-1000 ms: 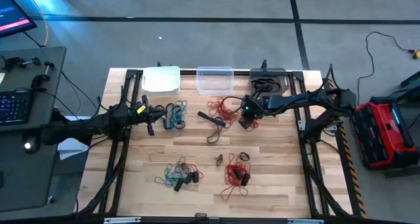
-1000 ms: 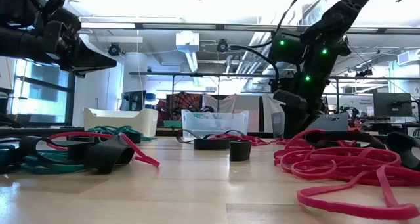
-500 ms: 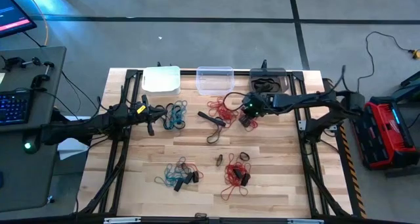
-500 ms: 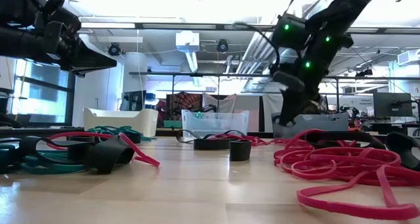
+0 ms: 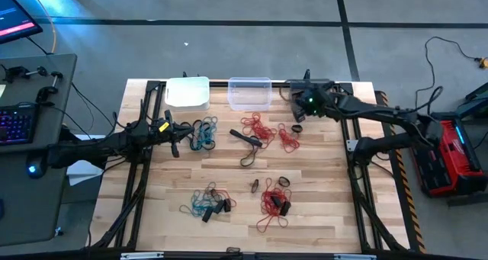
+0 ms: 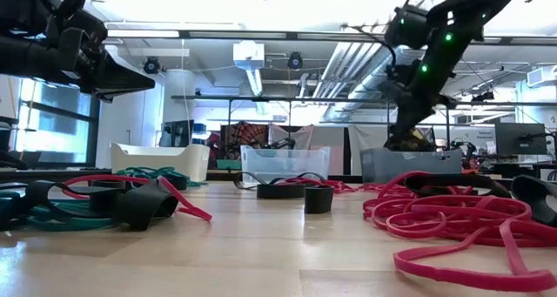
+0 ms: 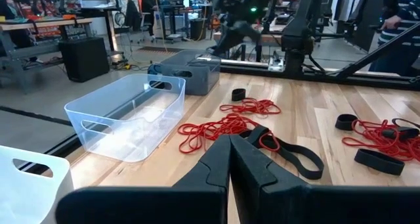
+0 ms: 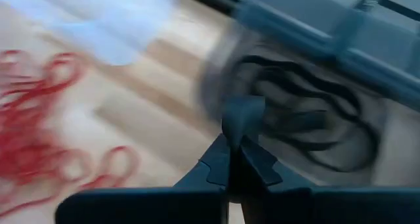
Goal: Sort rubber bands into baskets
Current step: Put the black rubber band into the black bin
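Note:
My right gripper [image 5: 299, 111] hangs shut above the near edge of the dark grey basket [image 6: 409, 165], with a small black rubber band [image 8: 243, 113] at its fingertips. Black bands lie inside that basket [image 8: 308, 119]. The clear basket [image 5: 250, 92] and the white basket [image 5: 187, 92] stand beside it along the far edge. Red bands [image 5: 258, 126], a small red bunch [image 5: 288, 138] and a black loop [image 5: 296, 129] lie on the table. My left gripper [image 7: 230, 142] waits shut and level at the left, beside a teal bunch [image 5: 203, 134]. My right gripper pinches a short dark piece of band [image 8: 241, 122] between its two fingertips; it sticks out past them. The fingers slant down from the table's right side. The band is lifted clear of the table, over the grey basket's edge. The view is blurred, so which part is held does not show.
A long black band [image 5: 248, 142] lies mid-table. Two mixed bunches sit nearer the front: teal with black [image 5: 207, 203] and red with black [image 5: 274, 203]. Bare wood lies between them and the far row. People and benches show beyond the table.
My right gripper has shut at the small red bunch. It has then risen and swung toward the far edge, over to the dark grey basket, tipping less steeply as it went. The red bunch has stayed on the table.

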Available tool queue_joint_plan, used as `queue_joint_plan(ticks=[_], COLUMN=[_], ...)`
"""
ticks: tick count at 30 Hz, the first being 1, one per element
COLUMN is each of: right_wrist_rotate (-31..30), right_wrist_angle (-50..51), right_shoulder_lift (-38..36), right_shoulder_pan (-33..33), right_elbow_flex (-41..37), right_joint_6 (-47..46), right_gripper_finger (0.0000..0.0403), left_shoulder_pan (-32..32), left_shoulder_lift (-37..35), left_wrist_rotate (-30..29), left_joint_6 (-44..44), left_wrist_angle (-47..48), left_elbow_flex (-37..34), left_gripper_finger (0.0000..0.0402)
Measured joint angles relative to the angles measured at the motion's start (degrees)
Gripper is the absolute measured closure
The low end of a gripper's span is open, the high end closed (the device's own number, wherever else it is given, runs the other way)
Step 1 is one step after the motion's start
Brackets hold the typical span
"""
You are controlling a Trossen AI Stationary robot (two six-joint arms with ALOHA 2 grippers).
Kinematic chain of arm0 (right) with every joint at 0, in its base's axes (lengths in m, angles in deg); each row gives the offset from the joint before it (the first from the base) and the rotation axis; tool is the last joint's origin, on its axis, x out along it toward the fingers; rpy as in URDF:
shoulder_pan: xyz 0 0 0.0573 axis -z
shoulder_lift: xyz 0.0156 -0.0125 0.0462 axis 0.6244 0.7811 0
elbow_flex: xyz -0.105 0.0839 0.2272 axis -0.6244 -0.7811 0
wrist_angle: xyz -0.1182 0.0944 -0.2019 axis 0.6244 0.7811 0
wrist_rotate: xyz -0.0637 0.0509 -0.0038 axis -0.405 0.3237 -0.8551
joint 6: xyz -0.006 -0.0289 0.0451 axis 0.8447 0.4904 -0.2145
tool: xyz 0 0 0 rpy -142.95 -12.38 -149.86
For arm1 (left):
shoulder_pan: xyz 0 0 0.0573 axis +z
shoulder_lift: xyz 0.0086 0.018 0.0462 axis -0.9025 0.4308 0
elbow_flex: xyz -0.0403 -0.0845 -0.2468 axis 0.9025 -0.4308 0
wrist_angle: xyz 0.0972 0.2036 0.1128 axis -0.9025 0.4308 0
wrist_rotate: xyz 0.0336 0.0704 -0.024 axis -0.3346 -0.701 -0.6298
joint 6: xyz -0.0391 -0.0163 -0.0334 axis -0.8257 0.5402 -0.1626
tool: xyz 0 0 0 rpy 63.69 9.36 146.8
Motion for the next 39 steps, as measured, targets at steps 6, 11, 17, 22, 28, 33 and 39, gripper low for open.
queue_joint_plan(ticks=[6,11,17,22,28,33,39], right_wrist_rotate=[2.34,3.13,2.02,1.47,0.90,-0.69,-1.00], right_wrist_angle=[1.53,2.83,5.73,7.92,8.87,8.80,8.76], right_shoulder_lift=[3.08,6.36,9.79,13.08,17.18,18.10,18.10], right_shoulder_pan=[9.05,13.84,15.46,17.10,18.66,18.75,18.73], right_elbow_flex=[0.00,0.10,4.58,7.02,8.10,8.26,8.26], right_joint_6=[1.73,4.39,5.83,5.66,5.54,6.24,8.05], right_gripper_finger=[0.0402,0.0402,0.0402,0.0402,0.0402,0.0381,0.0325], left_shoulder_pan=[0.00,0.00,0.00,-0.02,0.00,0.00,-0.01], left_shoulder_lift=[-0.02,0.01,-0.01,-0.01,0.01,0.01,0.00], left_wrist_rotate=[-0.02,-1.13,-1.20,-1.22,-1.21,-1.20,-1.20], left_joint_6=[-0.02,-0.20,-0.15,-0.15,-0.12,-0.07,-0.02], left_wrist_angle=[0.00,-0.07,-0.11,-0.04,0.00,0.00,0.02], left_elbow_flex=[0.00,0.00,0.00,0.00,0.00,0.00,0.02], left_gripper_finger=[0.0401,0.0402,0.0401,0.0401,0.0401,0.0401,0.0402])
